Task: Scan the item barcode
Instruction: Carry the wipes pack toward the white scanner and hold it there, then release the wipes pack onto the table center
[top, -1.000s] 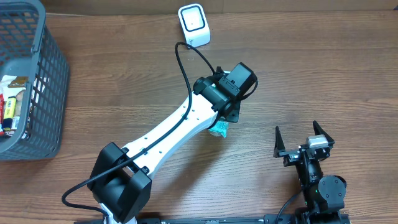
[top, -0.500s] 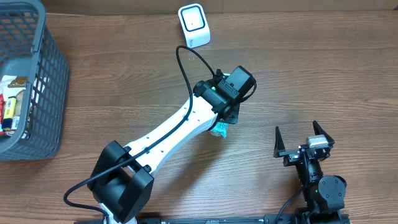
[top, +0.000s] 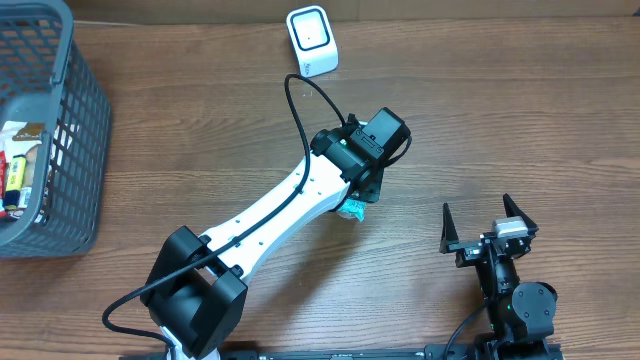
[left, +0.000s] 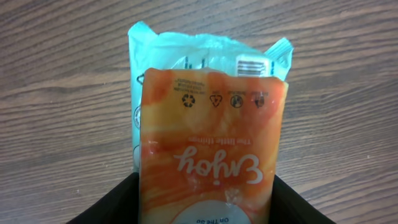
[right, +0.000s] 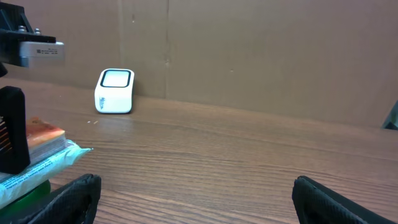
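The left gripper (top: 357, 198) has just closed its jaws on the orange packet (left: 208, 155) (teal packet (left: 186, 53) beneath). A trip to the scanner (top: 312, 40) looks next; the right gripper (top: 477, 214) waits, jaws open.

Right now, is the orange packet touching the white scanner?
Apart. The right wrist view shows bare table between the orange packet and the white scanner.

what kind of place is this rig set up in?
Probably a mock shop checkout on a lab bench: white scanner at the far edge, basket of goods, orange packet in the left gripper.
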